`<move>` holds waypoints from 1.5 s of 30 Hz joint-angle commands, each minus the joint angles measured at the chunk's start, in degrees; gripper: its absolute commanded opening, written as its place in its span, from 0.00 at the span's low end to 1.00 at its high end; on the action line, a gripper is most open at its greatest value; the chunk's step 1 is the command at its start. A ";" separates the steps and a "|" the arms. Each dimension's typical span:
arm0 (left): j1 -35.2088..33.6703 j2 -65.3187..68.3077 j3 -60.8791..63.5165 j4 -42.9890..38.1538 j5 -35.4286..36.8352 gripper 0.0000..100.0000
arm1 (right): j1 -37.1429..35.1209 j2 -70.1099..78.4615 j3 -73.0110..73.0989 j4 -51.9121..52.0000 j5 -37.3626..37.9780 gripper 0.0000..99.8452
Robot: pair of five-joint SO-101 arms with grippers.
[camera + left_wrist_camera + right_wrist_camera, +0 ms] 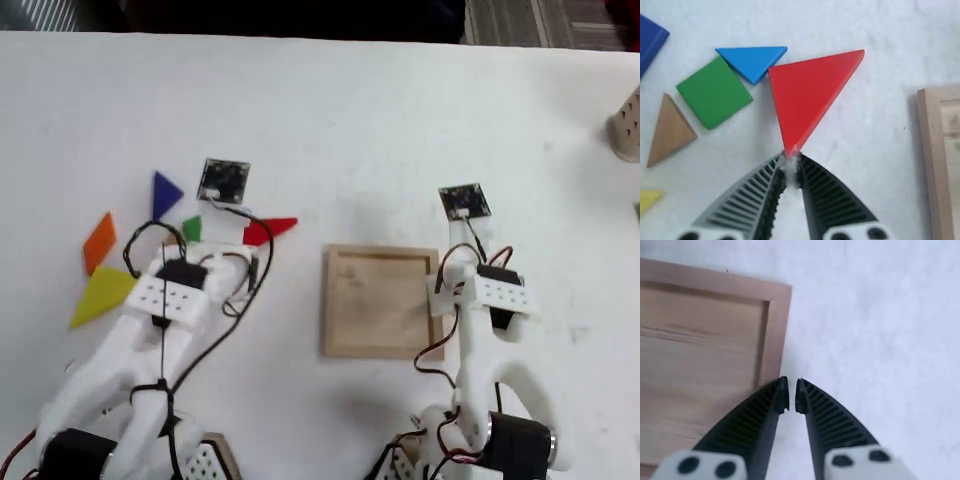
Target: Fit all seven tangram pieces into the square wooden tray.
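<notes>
My left gripper [791, 161] is shut on the near corner of the red triangle [807, 92], which lies flat on the white table left of the square wooden tray [380, 254]. Beside the red piece lie a light blue triangle [752, 60], a green square [714, 92], a tan triangle [670, 131] and a dark blue piece [649, 40]. Farther left sit an orange parallelogram [99, 241] and a large yellow triangle [100, 295]. The tray holds no pieces. My right gripper [791, 395] is shut on nothing, just off the tray's right rim [775, 330].
A beige perforated object [628, 125] stands at the table's right edge. The white table stretches bare behind the tray toward its far edge. Both arm bases stand at the near side, with cables looping over the left arm [165, 300].
</notes>
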 commanded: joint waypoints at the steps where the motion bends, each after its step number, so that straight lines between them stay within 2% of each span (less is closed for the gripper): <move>1: -0.57 -1.89 -2.20 -1.14 0.44 0.08 | 0.48 -0.40 -0.44 -0.75 -0.62 0.04; 5: -0.22 -1.89 -2.29 -1.32 0.44 0.13 | 0.40 -0.40 -0.44 -0.75 -0.62 0.04; 12: -0.66 -1.54 -3.96 -1.67 0.35 0.13 | 0.04 -0.84 -0.35 -0.40 -0.62 0.04; 14: -0.66 -1.54 -3.87 -1.58 -1.76 0.13 | -1.10 -0.84 -0.18 -0.40 -0.62 0.04; 16: -0.66 -1.45 -3.87 -1.41 -4.57 0.17 | -1.54 -0.84 -0.09 -0.40 -0.62 0.04; 18: -0.66 0.13 -4.31 -0.18 -4.40 0.24 | -1.54 -0.75 -0.09 -0.40 -0.62 0.04; 20: -0.66 4.53 -6.15 0.53 -3.52 0.29 | -1.54 -0.75 -0.09 -0.40 -0.62 0.04; 26: -4.26 24.48 -19.60 0.18 -3.16 0.25 | -1.54 -0.75 -0.09 -0.40 -0.62 0.04; 30: -5.49 33.27 -28.40 3.52 -4.04 0.29 | -1.54 -0.66 -0.09 -0.40 -0.62 0.04; 34: -3.03 36.97 -34.46 12.48 -10.81 0.40 | -1.71 -0.66 -0.09 -0.40 -0.53 0.04; 39: -2.59 42.15 -41.23 16.70 -17.14 0.40 | -1.71 -0.66 -0.09 -0.40 -0.53 0.04; 45: -4.97 48.22 -51.52 17.14 -25.32 0.40 | -1.71 -0.75 -0.09 -0.40 -0.53 0.04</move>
